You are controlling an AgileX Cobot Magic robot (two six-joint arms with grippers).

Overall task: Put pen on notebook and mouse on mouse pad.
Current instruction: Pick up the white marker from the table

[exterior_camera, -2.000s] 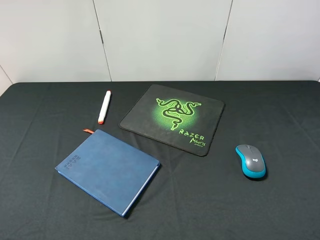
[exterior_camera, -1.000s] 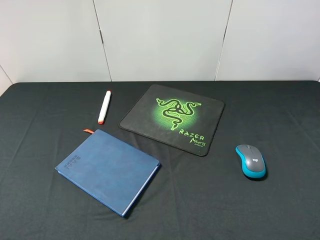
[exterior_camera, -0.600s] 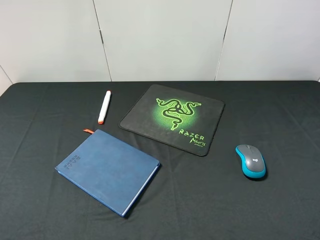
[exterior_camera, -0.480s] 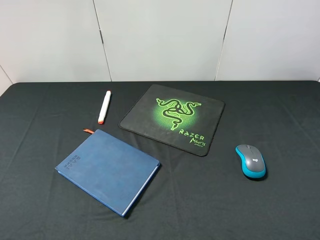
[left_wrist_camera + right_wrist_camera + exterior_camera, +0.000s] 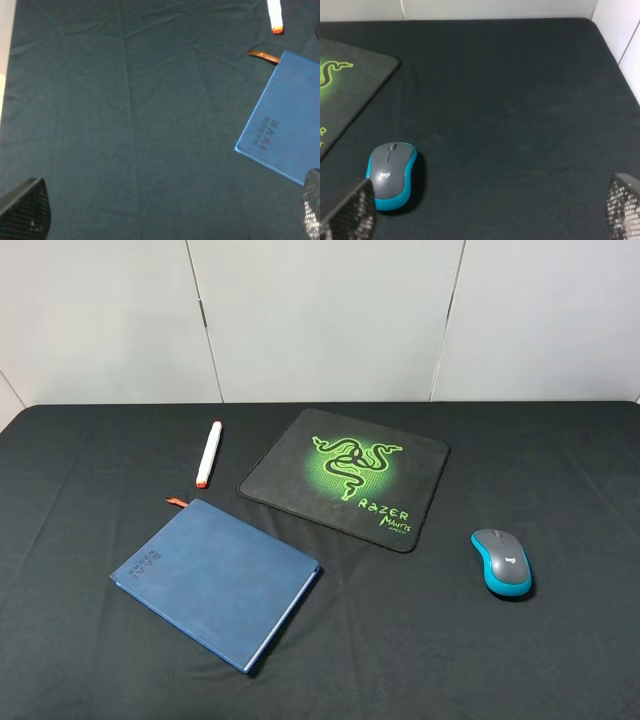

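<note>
Left fingers [image 5: 26, 212] first: they were spread wide, dark mesh-faced tips well apart, only bare black table [image 5: 125, 125] between them, nothing in their grip. One tip showed right at an edge of the notebook [image 5: 287, 127]. It was well above the cover, not touching it. Past the notebook's far corner the orange ribbon [image 5: 263, 56] trailed onto the table. Just beyond it lay the pen [image 5: 274, 14], orange tip toward the ribbon.

Right fingers [image 5: 624, 207], same story: they were wide open and empty, with plain table between the tips. The mouse [image 5: 391, 172] sat right against one tip in the picture, though the tip was well above it. It was grey side up, its scroll wheel pointing away from the camera. A corner of the mouse pad [image 5: 347, 82] lay near the mouse and clear of it.

The high camera gave the layout. The pen [image 5: 209, 452] was upper left of centre, flat on the table, tip toward the bottom of the frame. It lay just left of the mouse pad [image 5: 345, 475] and apart from it. The notebook [image 5: 215, 580] was lower left, closed and turned at an angle, its ribbon [image 5: 176, 502] out at the top corner near the pen's tip. The pen was off the notebook. The mouse [image 5: 502, 562] was right of centre, below and right of the pad, resting on the table and not on the pad.
</note>
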